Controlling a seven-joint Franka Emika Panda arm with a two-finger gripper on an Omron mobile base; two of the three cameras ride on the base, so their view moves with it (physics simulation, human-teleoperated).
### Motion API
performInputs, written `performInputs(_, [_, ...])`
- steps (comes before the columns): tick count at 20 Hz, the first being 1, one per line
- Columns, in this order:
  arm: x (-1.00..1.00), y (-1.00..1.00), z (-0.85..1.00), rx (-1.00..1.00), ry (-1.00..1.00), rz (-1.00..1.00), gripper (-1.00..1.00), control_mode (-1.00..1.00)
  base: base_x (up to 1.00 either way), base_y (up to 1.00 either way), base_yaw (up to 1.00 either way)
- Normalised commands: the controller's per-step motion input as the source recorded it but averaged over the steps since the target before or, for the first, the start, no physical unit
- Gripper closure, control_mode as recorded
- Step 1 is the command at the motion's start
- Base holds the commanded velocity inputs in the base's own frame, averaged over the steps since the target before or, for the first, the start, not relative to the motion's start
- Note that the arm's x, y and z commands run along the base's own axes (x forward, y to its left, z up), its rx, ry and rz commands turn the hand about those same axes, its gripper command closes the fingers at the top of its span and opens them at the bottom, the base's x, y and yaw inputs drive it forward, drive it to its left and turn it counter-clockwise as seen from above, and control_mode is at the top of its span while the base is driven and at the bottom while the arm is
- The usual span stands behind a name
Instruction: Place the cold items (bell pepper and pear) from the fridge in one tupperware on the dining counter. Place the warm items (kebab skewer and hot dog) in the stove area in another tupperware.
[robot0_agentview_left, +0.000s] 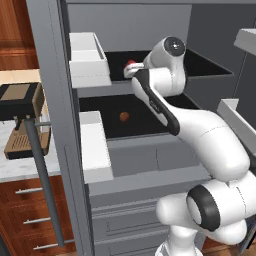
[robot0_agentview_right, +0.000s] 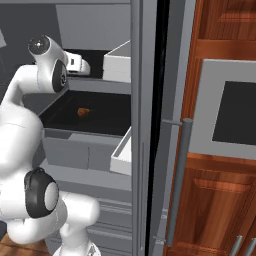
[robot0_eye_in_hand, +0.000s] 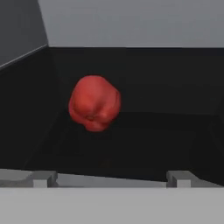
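Step in hand: you are on the first cold item, reaching into the open fridge (robot0_agentview_left: 150, 30) for the bell pepper (robot0_eye_in_hand: 94, 108); nothing is gripped yet.

Bell pepper: it sits on the dark upper shelf (robot0_agentview_left: 210, 67), toward the back. In the hand view it lies ahead of the tips and left of centre. In the left base view you can see a red sliver of it (robot0_agentview_left: 131, 63) just past the hand.

Pear: I take the small brownish fruit (robot0_agentview_left: 124, 116) on the lower shelf (robot0_agentview_right: 107, 117) to be the pear; it is well apart from the hand and untouched.

Gripper: the gripper (robot0_eye_in_hand: 110, 177) stands wide, with its two finger tips (robot0_eye_in_hand: 43, 178) far apart at the bottom of the hand view and nothing between them.

Arm: the hand (robot0_agentview_right: 77, 64) is level with the upper shelf, just inside the fridge opening.

Next move: you likely need to shift the hand left to centre the pepper between the tips, advance until they straddle it, then close.

Risk: the pepper is round, so an off-centre squeeze may push it toward the back wall.

Remaining: both cold items and both warm items are yet to be placed.
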Motion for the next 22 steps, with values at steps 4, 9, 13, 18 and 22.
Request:
performInputs(4, [0.64,0.06,0.0,0.0,0.12,0.0,-1.0,-1.0,0.0,0.0,0.0])
performInputs(9, [0.61,0.18,0.0,0.0,0.0,0.0,-1.0,-1.0,0.0,0.0,0.0])
performInputs(13, [0.6,0.19,0.0,0.0,0.0,0.0,-1.0,-1.0,0.0,0.0,0.0])
performInputs(18, [0.41,0.01,-0.01,0.0,0.0,0.0,-1.0,-1.0,0.0,0.0,0.0])
performInputs(22, [-0.42,0.0,-0.1,0.0,0.0,-0.09,-1.0,-1.0,0.0,0.0,0.0])
